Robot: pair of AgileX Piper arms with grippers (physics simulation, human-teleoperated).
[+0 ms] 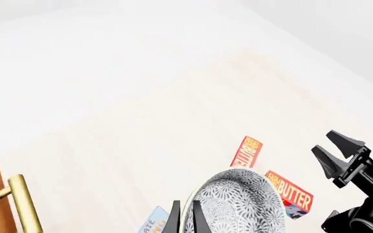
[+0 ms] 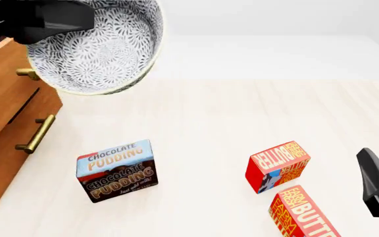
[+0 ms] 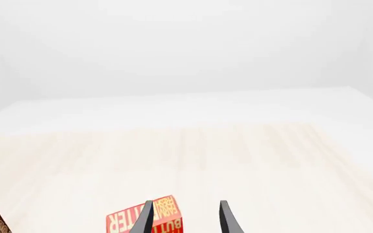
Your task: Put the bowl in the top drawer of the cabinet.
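Bowl (image 2: 100,52) hangs in the air at about 10 o'clock in the front view, held at its rim by the left gripper (image 1: 186,218), above the table (image 2: 242,113) and just beside the cabinet (image 2: 5,128). In the left wrist view the two dark fingers pinch the rim, one inside and one outside.

Risks, in my judgement:
- The cabinet is the biggest obstacle. The top drawer (image 2: 8,94) looks pulled out a little, but how far I cannot tell. If the opening is narrow, the bowl could hit the wood front or the brass handle (image 2: 28,74).
- The bowl is tilted and held on one thin edge only. A quick swing could make it turn in the grip or slip out.
- Below it stands the pudding box (image 2: 117,170); a dropped bowl may knock it.

Materials: the cabinet is orange-brown wood, flat panels, with cylindrical brass bars. The table is pale wood grain. The bowl is round, with a grey-white petal pattern and a cream rim, probably hard and smooth. The pudding box and two red butter boxes (image 2: 278,165) are printed cardboard blocks.

The right gripper (image 3: 185,218), at 4 o'clock, has its fingers apart and holds nothing.
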